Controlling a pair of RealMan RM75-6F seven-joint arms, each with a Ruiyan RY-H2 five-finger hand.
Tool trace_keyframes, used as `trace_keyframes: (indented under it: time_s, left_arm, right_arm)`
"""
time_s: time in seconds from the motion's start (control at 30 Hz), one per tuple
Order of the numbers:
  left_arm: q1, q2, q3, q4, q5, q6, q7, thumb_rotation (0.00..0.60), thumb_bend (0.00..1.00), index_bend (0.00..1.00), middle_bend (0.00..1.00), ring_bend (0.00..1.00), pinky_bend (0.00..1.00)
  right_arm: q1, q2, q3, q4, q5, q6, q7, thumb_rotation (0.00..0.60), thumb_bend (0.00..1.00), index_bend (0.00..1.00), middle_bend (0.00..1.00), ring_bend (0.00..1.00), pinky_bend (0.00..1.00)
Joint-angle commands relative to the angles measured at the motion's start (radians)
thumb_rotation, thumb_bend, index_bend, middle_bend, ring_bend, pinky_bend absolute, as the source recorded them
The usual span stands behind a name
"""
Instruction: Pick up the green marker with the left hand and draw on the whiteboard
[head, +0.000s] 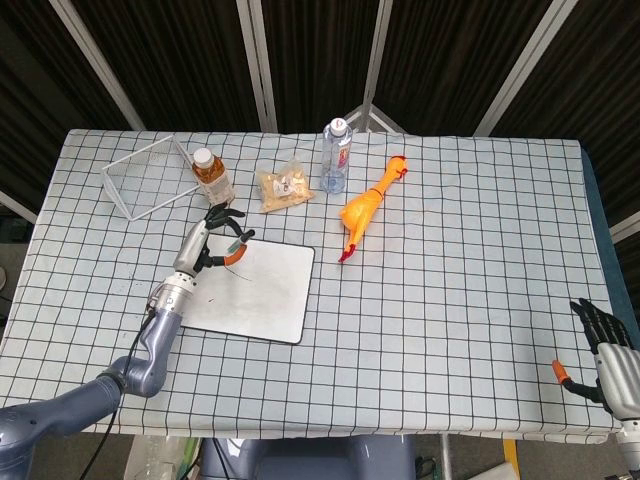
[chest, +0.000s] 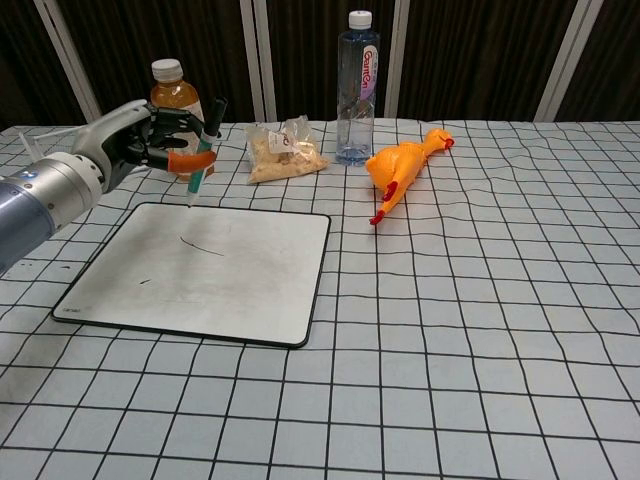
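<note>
Just beside the tea bottle (chest: 174, 98), left robot hand (chest: 140, 140) grips green marker (chest: 201, 158).

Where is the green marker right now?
The left hand holds the green marker upright at the left of the chest view, tip at the whiteboard's far edge, in front of the tea bottle.

The surface (chest: 500, 330) has a soft checked cloth over it, a bit wrinkly. Whiteboard (chest: 250, 270) looks smooth and matt, slightly smudged. Rubber chicken (chest: 400, 165) is shiny, water bottle (chest: 356, 90) is clear glossy plastic, basket (head: 145, 175) is thin white wire.
</note>
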Motion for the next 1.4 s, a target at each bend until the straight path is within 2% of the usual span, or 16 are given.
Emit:
trace_keyframes:
  time_s: [0.03, 0.27, 0.5, 1.4]
  left_arm:
    - [0.005, 0.022, -0.012, -0.071, -0.021, -0.001, 0.024, 0.6, 0.54, 0.75, 0.26, 0.07, 0.09]
    - [-0.004, -0.015, -0.016, -0.116, -0.074, -0.024, 0.088, 0.6, 0.54, 0.75, 0.26, 0.07, 0.09]
    - [-0.016, -0.058, -0.018, -0.102, -0.105, -0.036, 0.139, 0.6, 0.54, 0.75, 0.26, 0.07, 0.09]
    - [-0.035, -0.108, -0.031, -0.051, -0.111, -0.072, 0.129, 0.6, 0.54, 0.75, 0.26, 0.07, 0.09]
  right_arm:
    - [0.001, 0.0, 0.0, -0.001, -0.001, 0.0, 0.0, 0.6, 0.35, 0.0, 0.0, 0.0, 0.0]
    - [0.001, 0.002, -0.001, 0.0, -0.005, -0.001, 0.005, 0.6, 0.35, 0.0, 0.0, 0.0, 0.0]
    - [0.001, 0.004, 0.0, 0.002, -0.001, -0.002, 0.01, 0.6, 0.35, 0.0, 0.0, 0.0, 0.0]
    - [-0.002, 0.005, -0.001, 0.002, 0.002, -0.002, 0.01, 0.6, 0.35, 0.0, 0.0, 0.0, 0.0]
